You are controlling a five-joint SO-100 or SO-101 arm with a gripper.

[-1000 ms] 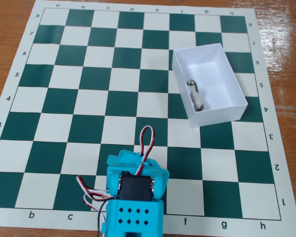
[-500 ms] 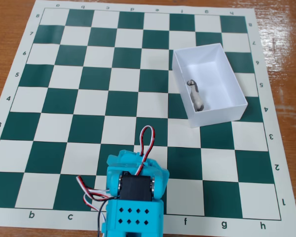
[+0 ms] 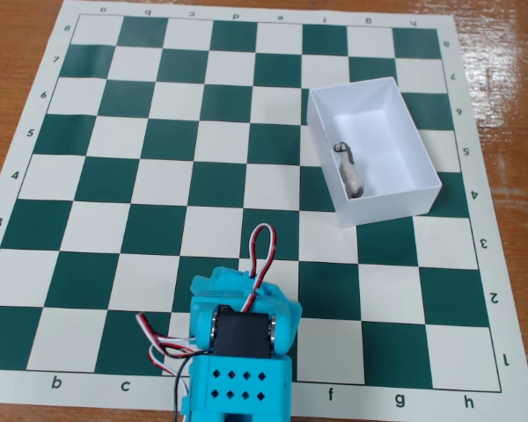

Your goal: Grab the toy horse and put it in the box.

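Note:
The toy horse (image 3: 352,171) lies on its side inside the white box (image 3: 405,119), close to the box's left wall, with its dark neck and head pointing up the picture. The box rests on the right half of the chessboard. My cyan arm (image 3: 239,352) is folded low at the bottom edge of the fixed view, well apart from the box. Its gripper (image 3: 243,286) is seen end-on from above, and its fingers do not show clearly. Nothing is visibly held.
The green-and-white chessboard mat (image 3: 158,176) covers most of the wooden table (image 3: 18,35). Red, white and black servo wires (image 3: 262,246) loop up from the arm. No other objects stand on the board.

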